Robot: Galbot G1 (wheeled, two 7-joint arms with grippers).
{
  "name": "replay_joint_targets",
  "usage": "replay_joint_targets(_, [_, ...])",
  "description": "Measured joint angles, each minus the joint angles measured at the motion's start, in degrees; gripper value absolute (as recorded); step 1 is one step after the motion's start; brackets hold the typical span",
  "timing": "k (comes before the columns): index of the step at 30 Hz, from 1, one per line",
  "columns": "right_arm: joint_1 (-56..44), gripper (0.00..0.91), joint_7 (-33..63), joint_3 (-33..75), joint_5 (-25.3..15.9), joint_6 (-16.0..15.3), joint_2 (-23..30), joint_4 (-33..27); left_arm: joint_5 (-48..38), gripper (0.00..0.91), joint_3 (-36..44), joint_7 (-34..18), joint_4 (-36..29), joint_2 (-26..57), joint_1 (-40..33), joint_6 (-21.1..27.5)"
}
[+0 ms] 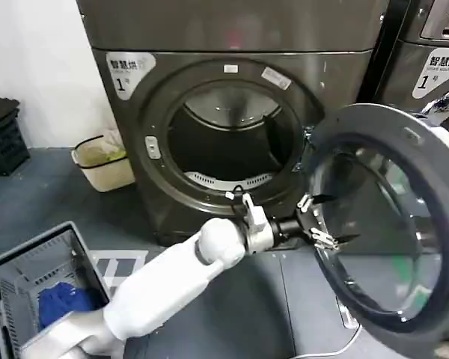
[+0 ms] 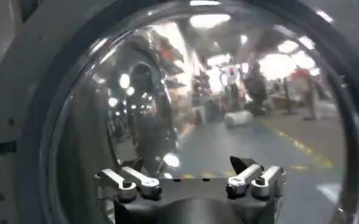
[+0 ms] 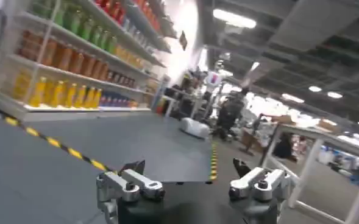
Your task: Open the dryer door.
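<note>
The dark grey dryer stands with its round drum opening uncovered. Its door is swung wide to the right, the inner glass bowl facing me. My left arm reaches across from the lower left. My left gripper is open at the door's inner rim, close to the hinge side, with nothing between its fingers. In the left wrist view the left gripper stands open right in front of the door's glass bowl. In the right wrist view my right gripper is open and empty, facing the room.
A grey laundry basket holding a blue cloth sits at the lower left. A beige bin and a black crate stand left of the dryer. A second machine stands to the right. Store shelves line the room behind.
</note>
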Motion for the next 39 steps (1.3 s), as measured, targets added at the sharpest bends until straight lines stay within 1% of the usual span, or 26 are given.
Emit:
replay_joint_targets(5, [0.22,0.907,5.56,0.91,-0.24,-0.04,0.00,0.37,0.94,0.907,0.90,-1.18,3.01,-2.86,-1.97,-0.09])
replay_joint_targets(14, [-0.74,0.907,10.43,3.16,-3.03,0.09,-0.03,2.10,1.68,0.907,2.37,-1.24,8.01,-6.90,-4.59,-0.46])
replay_joint_targets(21, [-2.09,0.907,12.46,4.72,-5.91,2.41,-0.03,1.20,2.21,0.907,2.62,-1.32,11.84,-10.09,-6.24,-0.52])
replay_joint_targets(24, [-2.25,0.907,13.00,5.25,-6.84,3.14,-0.03,0.16,2.31,0.907,2.62,-1.30,13.11,-11.16,-6.68,-0.53])
replay_joint_targets(28, [-1.82,0.907,13.32,6.58,-9.46,4.50,-0.03,-2.14,2.43,0.907,2.63,-1.32,14.61,-12.36,-6.96,-0.53])
replay_joint_targets(31, [-1.60,0.907,13.19,8.06,-12.09,4.97,-0.04,-4.93,2.44,0.907,2.79,-1.29,15.23,-12.88,-7.08,-0.64])
replay_joint_targets(35, [-2.03,0.907,13.02,9.86,-14.72,6.69,-0.04,-9.26,2.45,0.907,3.00,-1.22,15.95,-13.45,-7.33,-0.80])
replay_joint_targets(39, [-2.09,0.907,13.08,11.00,-15.70,7.85,-0.04,-12.34,2.48,0.907,3.17,-1.18,16.72,-14.12,-7.55,-0.97])
